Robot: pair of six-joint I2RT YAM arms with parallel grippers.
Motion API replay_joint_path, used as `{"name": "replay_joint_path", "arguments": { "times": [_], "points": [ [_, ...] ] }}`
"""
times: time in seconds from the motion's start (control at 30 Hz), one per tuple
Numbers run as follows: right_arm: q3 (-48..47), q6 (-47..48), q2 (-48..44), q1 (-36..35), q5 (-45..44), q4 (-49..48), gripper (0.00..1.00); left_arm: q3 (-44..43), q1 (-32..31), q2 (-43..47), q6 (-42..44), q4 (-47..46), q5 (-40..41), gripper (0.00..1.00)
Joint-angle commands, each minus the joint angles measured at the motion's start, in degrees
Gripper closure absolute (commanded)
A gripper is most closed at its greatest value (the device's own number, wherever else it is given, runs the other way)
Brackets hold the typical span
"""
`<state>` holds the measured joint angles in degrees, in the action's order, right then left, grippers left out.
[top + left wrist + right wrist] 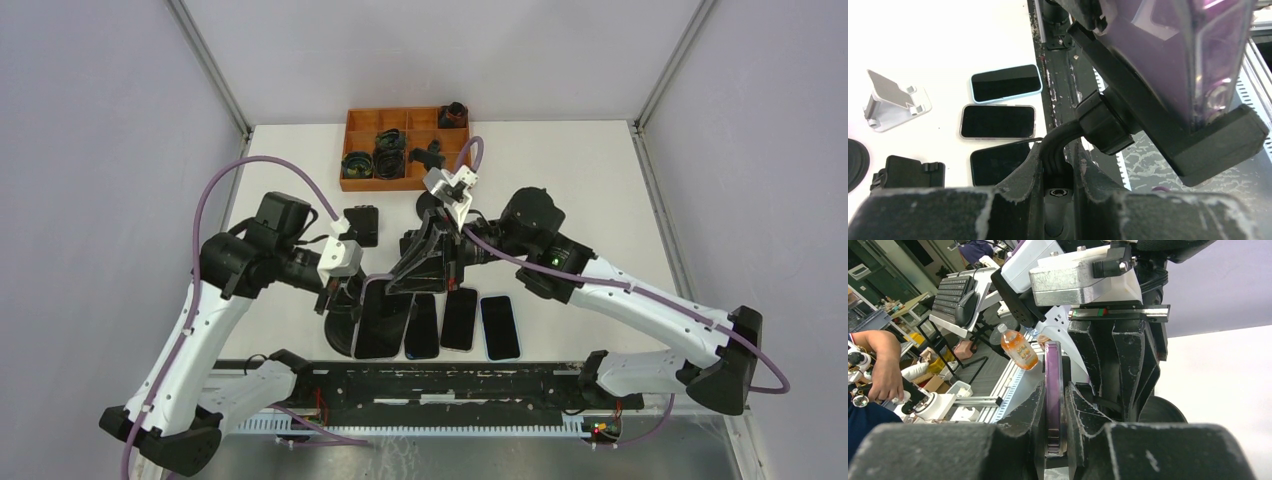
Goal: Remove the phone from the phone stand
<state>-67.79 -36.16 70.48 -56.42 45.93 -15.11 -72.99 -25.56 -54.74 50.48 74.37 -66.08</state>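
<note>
Top view: left gripper [335, 298] at phone stand [340, 338], near front edge of table [580, 200]. Phone [382, 322] sits tilted in stand. Right gripper [402, 278] at phone's top end. Three other phones [459, 318] lie flat just beside.

Left wrist: left gripper [1055, 167] squeezed tight around stand's black neck [1060, 136]. Purple-cased phone [1173, 55] above, in clamp.

Right wrist: right gripper [1054, 407] pinched tight on phone's [1053, 375] thin edge.

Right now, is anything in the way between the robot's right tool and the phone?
No, nothing visible. The right tool is pinching the purple-cased phone by its edge, and the left tool clamps the black neck of the stand. Three other phones lie flat on the table beside the stand.
</note>
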Motion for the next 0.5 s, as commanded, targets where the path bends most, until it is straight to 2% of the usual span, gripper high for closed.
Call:
{"name": "replay_joint_path", "arguments": {
  "times": [0.0,0.1,0.2,0.33,0.47],
  "points": [
    [2.13,-2.95,-4.51,1.60,-7.59,-15.79,0.74,-2.56,-0.54,1.32,6.64,9.27,-0.66,0.98],
    [8.51,-4.18,-5.38,0.12,-7.69,-18.85,0.55,-4.17,-0.54,0.45,5.31,8.96,-2.23,0.98],
    [12.39,-6.24,-5.96,-0.73,-6.59,-22.97,0.42,-5.38,-0.55,-0.14,4.54,8.67,-3.09,0.98],
    [12.25,-5.64,-4.71,-3.25,-5.60,-22.77,0.34,-6.43,-0.54,-0.89,3.36,7.65,-3.58,0.98],
    [11.15,-5.20,-2.32,-5.34,-5.25,-22.05,0.34,-7.29,-0.54,-1.20,1.71,6.43,-3.88,0.98]
  ]
}}
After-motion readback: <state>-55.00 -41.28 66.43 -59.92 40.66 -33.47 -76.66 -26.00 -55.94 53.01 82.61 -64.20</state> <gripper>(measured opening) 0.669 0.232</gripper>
